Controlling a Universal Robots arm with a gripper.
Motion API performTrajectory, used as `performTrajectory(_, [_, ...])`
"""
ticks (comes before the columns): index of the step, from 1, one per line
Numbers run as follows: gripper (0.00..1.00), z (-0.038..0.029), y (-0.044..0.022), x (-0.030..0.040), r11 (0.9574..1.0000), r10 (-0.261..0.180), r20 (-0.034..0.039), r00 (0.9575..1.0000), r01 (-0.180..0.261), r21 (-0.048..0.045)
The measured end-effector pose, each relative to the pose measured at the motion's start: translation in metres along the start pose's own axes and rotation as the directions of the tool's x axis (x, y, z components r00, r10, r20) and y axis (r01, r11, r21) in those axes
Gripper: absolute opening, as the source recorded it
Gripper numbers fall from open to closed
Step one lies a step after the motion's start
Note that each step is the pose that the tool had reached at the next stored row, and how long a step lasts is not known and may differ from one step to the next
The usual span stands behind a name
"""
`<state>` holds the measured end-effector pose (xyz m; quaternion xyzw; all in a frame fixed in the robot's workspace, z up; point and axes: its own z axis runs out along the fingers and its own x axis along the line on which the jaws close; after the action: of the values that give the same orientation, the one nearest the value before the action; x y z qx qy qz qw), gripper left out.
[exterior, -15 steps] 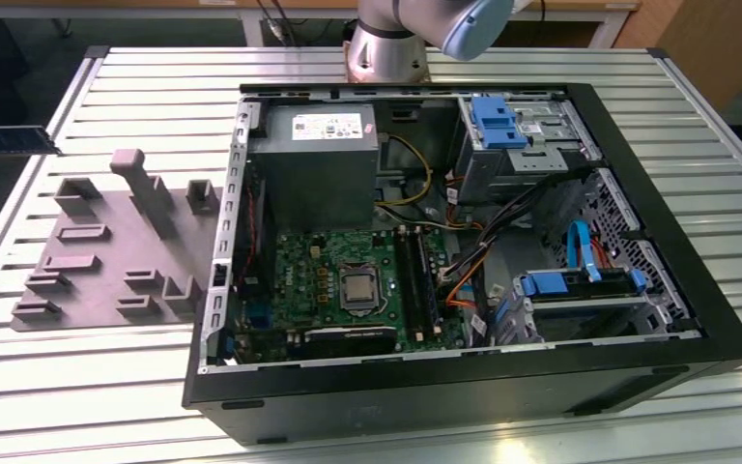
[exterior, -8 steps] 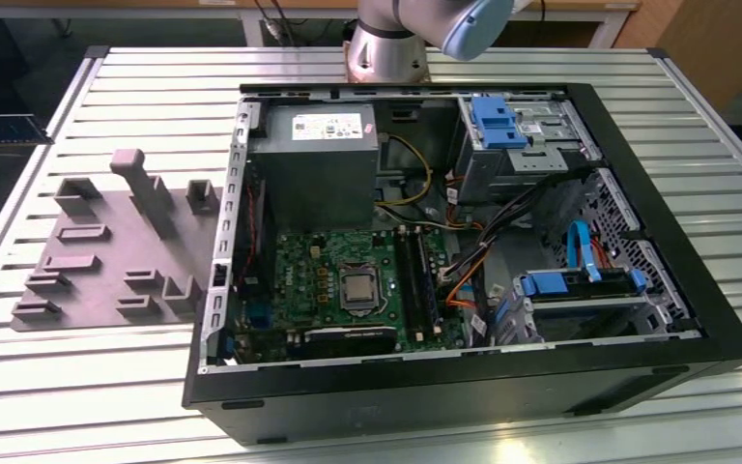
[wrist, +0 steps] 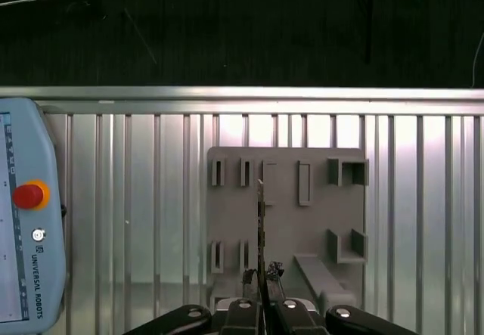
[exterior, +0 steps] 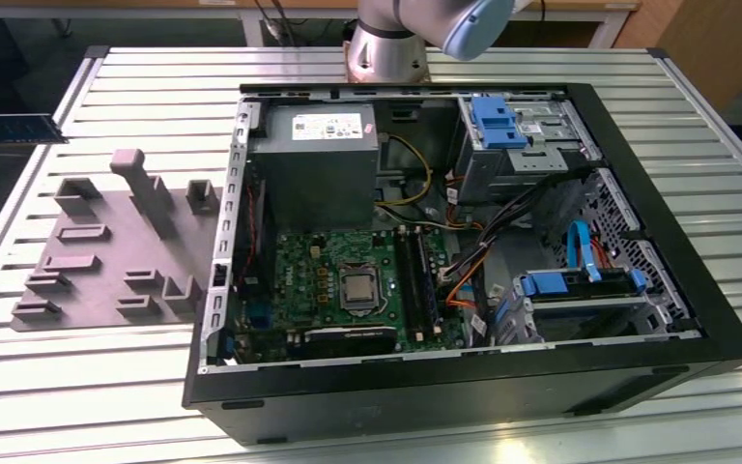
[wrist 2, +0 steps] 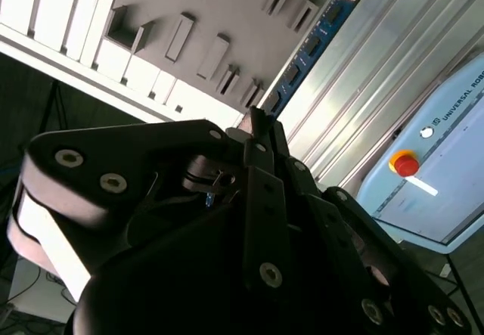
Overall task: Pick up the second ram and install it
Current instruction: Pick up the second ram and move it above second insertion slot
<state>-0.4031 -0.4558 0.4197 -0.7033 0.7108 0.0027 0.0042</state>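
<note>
Pincer (wrist: pixel 261 276) clenched on the second ram (wrist 2: pixel 308 46). The blue stick juts straight out from between the fingertips and shows edge-on in the first wrist view. Grey slotted fixture (wrist: pixel 283 214) lies on the slatted tabletop (wrist: pixel 136 199) beyond it. In the exterior view the ram sits at the exterior view's left, well apart from the open computer case (exterior: pixel 474 387).
</note>
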Motion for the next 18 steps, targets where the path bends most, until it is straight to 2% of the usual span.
performTrajectory(18, [0.14, 0.0001, -0.0347, -0.0004, 1.0000, 0.000, 0.0001, 1.0000, 0.000, 0.0001])
